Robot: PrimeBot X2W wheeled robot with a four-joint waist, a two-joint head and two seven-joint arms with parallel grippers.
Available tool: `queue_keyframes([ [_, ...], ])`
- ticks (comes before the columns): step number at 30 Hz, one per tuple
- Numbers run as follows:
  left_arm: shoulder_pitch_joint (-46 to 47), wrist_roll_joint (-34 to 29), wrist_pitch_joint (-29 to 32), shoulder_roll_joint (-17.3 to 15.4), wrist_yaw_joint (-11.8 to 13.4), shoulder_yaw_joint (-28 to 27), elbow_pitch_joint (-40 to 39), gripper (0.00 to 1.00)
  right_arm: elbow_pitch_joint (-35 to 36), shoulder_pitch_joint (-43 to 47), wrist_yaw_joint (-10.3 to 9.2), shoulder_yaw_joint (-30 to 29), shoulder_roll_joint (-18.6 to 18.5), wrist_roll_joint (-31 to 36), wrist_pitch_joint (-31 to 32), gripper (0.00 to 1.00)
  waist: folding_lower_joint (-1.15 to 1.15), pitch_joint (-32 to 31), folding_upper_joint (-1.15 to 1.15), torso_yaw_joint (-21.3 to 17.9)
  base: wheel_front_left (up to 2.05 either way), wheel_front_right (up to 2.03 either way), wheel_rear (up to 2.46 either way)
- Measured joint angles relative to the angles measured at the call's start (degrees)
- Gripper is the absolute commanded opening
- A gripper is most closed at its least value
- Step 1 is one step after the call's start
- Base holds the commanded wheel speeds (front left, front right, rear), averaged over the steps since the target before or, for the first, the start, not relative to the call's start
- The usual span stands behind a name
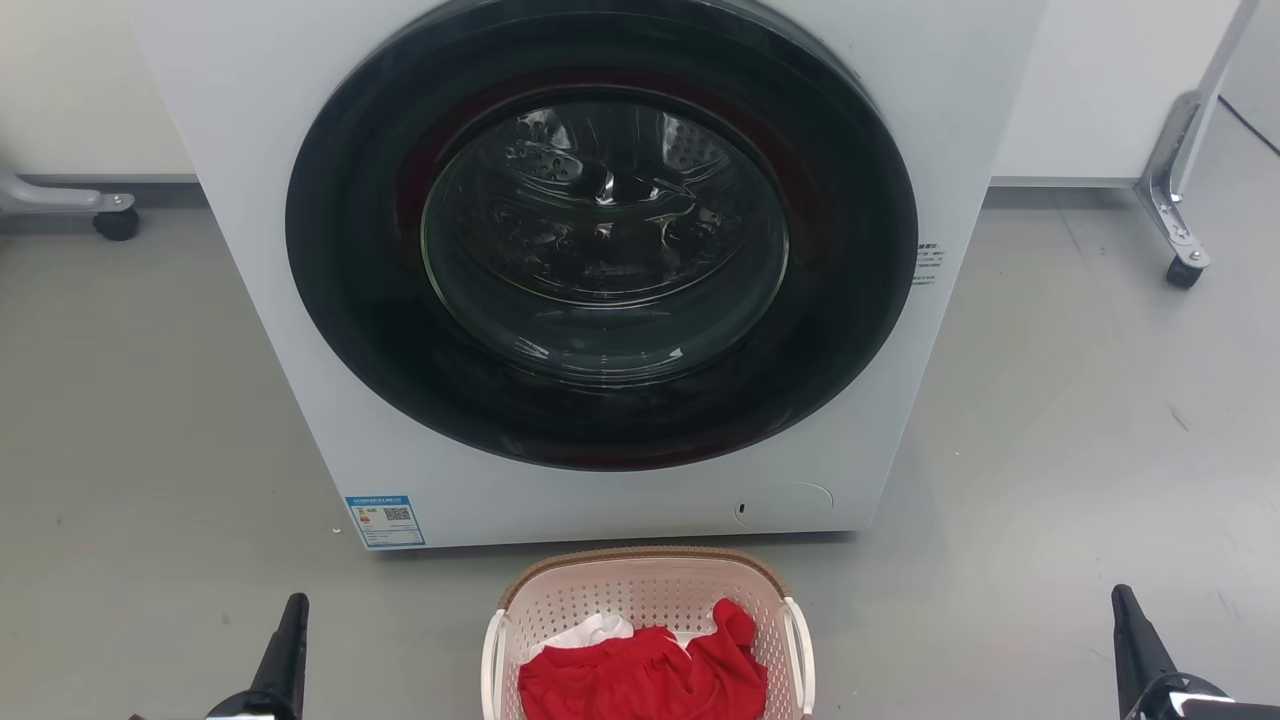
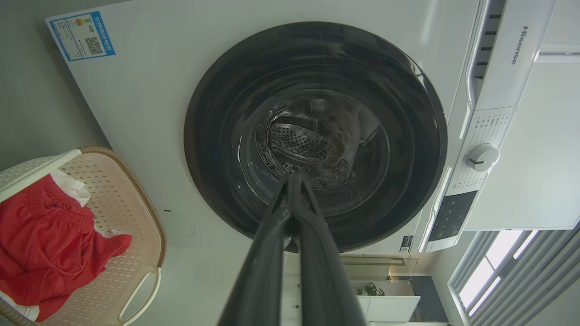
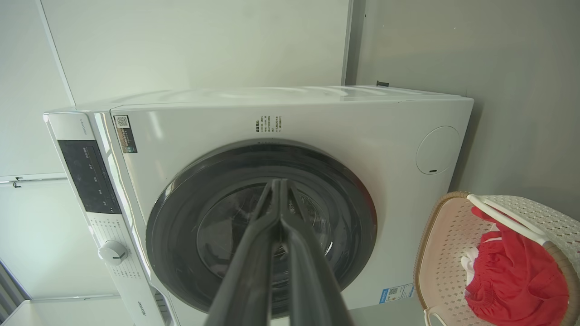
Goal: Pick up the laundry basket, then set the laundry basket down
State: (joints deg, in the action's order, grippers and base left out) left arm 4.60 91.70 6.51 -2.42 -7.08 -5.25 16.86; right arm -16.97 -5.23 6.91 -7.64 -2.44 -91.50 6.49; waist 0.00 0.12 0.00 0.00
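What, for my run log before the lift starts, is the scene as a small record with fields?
basket: laundry basket on the grey floor, just in front of the washer
contents: red garment over a white cloth
washer door: round dark door, closed
left gripper: shut, holding nothing, left of the basket, apart from it
right gripper: shut, holding nothing, right of the basket, apart from it
task state: basket not yet grasped
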Motion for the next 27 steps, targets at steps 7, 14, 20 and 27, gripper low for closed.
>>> queue_keyframes([
  [7, 0.0, 0.0, 0.0, 0.0, 0.0, 0.0, 0.0, 0.00, 0.0, 0.0, 0.00, 0.0, 0.0, 0.0, 0.0, 0.00, 0.00, 0.0, 0.00, 0.0, 0.00, 0.00, 0.00],
  [14, -0.2, 0.0, 0.0, 0.0, 0.0, 0.0, 0.3, 0.00, -0.4, 0.1, -0.02, 0.0, 0.1, 0.0, 0.0, 0.00, 0.00, 0.0, 0.00, 0.0, 0.00, 0.00, 0.00],
  [20, -2.4, 0.0, -0.1, 0.6, 0.1, 0.5, 2.2, 1.00, -2.2, 2.2, -0.34, 0.4, 1.0, 0.1, -0.1, 1.00, 0.00, 0.0, 0.00, 0.0, 0.00, 0.00, 0.00],
  [27, -2.3, 0.0, -1.5, 0.6, 0.1, 1.3, 1.9, 1.00, -1.8, 2.1, -0.34, 0.8, 1.0, 0.8, -0.9, 1.00, 0.00, 0.0, 0.00, 0.0, 0.00, 0.00, 0.00],
])
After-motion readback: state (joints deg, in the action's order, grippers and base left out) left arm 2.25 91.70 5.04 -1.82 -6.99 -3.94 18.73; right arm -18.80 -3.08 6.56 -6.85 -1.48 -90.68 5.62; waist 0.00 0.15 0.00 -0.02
